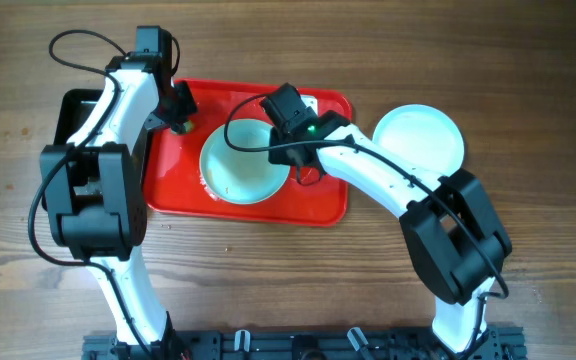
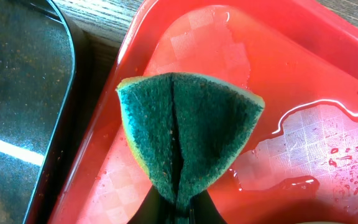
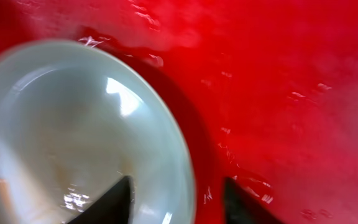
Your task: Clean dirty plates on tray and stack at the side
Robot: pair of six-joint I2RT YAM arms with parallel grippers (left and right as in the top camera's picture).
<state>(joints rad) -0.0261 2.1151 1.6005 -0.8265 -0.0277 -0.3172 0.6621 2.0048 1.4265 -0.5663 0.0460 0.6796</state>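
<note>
Two round, shallow, pale mint-white plates show from overhead on a brown wooden table [image 1: 528, 80]. One plate [image 1: 236, 165] sits in the middle of a large bright red rectangular plastic tray [image 1: 176, 175] with rounded corners and a raised rim. The other plate [image 1: 418, 138] rests on the bare wood just right of the tray, apart from it.

Up close, we see a wet sheen inside the plate on the tray. The right gripper [image 3: 176, 200] hangs at that plate's right edge with its jaws spread. One dark fingertip [image 3: 110, 202] is over the plate's inside and the other is over the wet red tray, with the rim running between them. We cannot tell whether either tip touches it.

The left gripper [image 2: 174, 214] is over the tray's far left corner, pinching a folded dark green scouring sponge [image 2: 185, 130] with a thin yellow edge. The sponge fans out above the tray floor. Shallow puddles of water [image 2: 328, 140] lie on the tray to the right of the sponge. A smaller glossy black rectangular tray [image 2: 17, 93] lies just left of the red one.
</note>
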